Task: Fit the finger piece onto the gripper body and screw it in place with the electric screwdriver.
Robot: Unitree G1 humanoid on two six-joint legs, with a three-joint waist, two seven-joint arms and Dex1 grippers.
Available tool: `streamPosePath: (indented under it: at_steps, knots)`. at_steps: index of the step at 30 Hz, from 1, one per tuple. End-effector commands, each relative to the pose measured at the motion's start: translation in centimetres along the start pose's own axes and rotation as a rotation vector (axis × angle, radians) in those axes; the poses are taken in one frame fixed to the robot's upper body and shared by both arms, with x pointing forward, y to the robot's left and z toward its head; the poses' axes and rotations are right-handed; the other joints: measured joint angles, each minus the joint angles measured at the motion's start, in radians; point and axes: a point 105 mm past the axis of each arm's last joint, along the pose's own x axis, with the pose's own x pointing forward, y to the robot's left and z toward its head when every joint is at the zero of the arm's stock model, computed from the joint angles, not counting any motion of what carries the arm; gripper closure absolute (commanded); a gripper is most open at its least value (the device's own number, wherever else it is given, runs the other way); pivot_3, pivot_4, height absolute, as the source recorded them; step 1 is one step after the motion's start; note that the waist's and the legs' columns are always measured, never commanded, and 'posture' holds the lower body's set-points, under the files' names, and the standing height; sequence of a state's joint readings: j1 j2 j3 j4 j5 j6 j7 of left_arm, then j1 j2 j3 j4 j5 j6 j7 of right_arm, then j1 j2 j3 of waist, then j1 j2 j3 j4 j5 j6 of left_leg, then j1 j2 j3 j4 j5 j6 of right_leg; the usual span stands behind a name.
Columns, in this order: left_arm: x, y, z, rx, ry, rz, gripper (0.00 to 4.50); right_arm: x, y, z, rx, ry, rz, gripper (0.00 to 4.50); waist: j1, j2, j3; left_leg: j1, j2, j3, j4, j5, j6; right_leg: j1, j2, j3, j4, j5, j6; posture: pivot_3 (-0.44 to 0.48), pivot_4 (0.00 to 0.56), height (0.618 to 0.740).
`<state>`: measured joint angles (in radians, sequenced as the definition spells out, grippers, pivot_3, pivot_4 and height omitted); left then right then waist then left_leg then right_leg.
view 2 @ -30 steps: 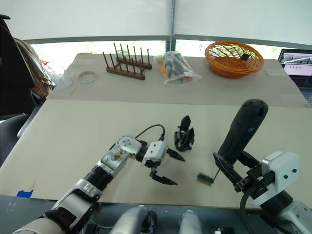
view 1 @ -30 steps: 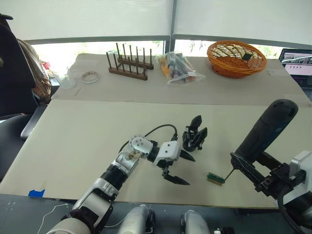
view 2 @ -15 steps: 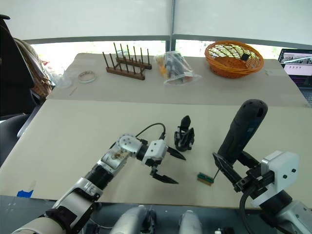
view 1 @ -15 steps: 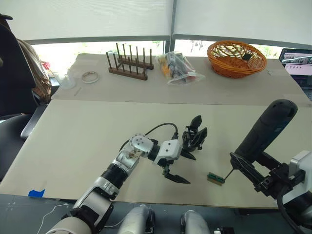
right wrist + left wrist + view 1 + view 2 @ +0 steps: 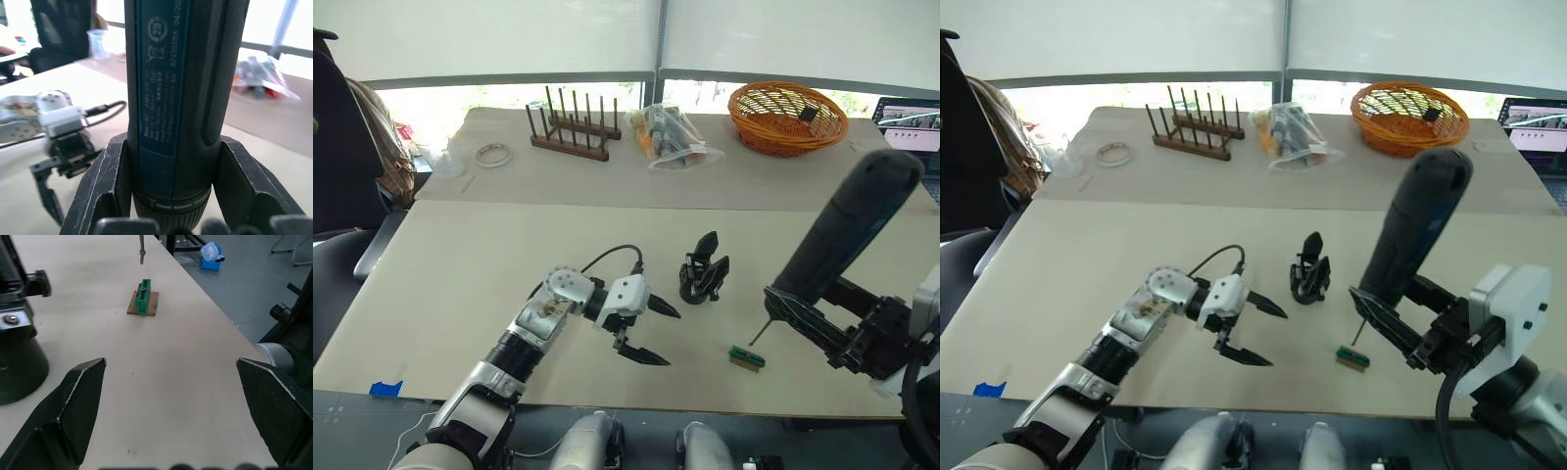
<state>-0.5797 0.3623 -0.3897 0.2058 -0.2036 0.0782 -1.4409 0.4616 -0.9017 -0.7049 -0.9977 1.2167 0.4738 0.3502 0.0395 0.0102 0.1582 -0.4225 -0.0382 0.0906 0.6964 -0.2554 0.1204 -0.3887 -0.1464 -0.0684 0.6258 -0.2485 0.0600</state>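
The gripper body [image 5: 703, 281] stands upright mid-table, and a pointed black blade, apparently the finger piece [image 5: 707, 245], sticks up from it. My left gripper [image 5: 673, 339] is open and empty a little to its left, low over the table; in the left wrist view its fingers [image 5: 80, 399] spread wide, with the gripper body [image 5: 17, 350] off to one side. My right gripper [image 5: 824, 331] is shut on the tilted electric screwdriver [image 5: 847, 230]. The bit [image 5: 756, 336] hovers just above a small green block [image 5: 745, 357].
At the back stand an orange basket [image 5: 788, 117], a wooden peg rack [image 5: 573, 132], a plastic bag of parts [image 5: 675, 137] and a tape roll [image 5: 495, 154]. A laptop [image 5: 911, 122] sits at the far right. Blue tape [image 5: 386, 388] marks the near left edge.
My left gripper has drawn back to the left, away from the gripper body, still open. The right arm has raised the screwdriver, and its bit has lifted off the green block.
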Motion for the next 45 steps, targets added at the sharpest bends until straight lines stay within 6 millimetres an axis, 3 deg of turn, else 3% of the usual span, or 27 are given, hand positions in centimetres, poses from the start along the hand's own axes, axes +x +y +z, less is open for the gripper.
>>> streamPosePath:
  at_steps: [1,9,17,27,45]
  knots:
    - [-0.8,0.2,1.1,0.02,-0.029,0.041,0.0,0.6,0.7,1.8,-0.008,-0.038,0.102,2.57,0.0,0.0,0.0,0.0,0.0,0.0,0.0,0.0,0.0,0.0,0.0,0.0,0.0,0.0,0.0,0.0,0.15,0.74]
    - [-1.9,1.5,1.5,-0.001,-0.043,0.169,0.0,3.7,0.5,3.8,0.013,-0.086,0.287,2.57,-0.003,-0.003,0.001,-0.001,0.0,-0.001,0.0,0.0,0.0,0.0,-0.001,0.001,-0.001,0.0,0.0,0.0,0.15,0.74]
    - [-2.1,4.0,2.1,0.009,-0.054,0.307,0.0,7.0,-0.8,5.4,-0.031,-0.147,0.349,2.57,0.0,-0.005,0.002,-0.003,0.0,-0.001,0.002,0.0,0.0,0.0,-0.002,-0.001,-0.002,0.0,0.0,0.0,0.15,0.74]
    - [-2.0,4.7,2.0,0.008,-0.058,0.334,0.0,9.7,-1.5,5.5,-0.085,-0.133,0.366,2.57,-0.004,-0.006,0.003,-0.003,0.0,0.001,0.002,0.0,0.0,-0.001,-0.001,-0.003,-0.001,0.001,0.001,0.0,0.15,0.74]
    - [-1.4,5.6,1.8,0.018,-0.048,0.341,0.0,9.6,-3.3,4.9,-0.114,-0.084,0.304,2.57,-0.003,-0.006,0.003,-0.004,-0.001,0.001,0.002,0.0,0.0,-0.002,-0.001,-0.003,-0.001,0.002,0.002,0.0,0.15,0.74]
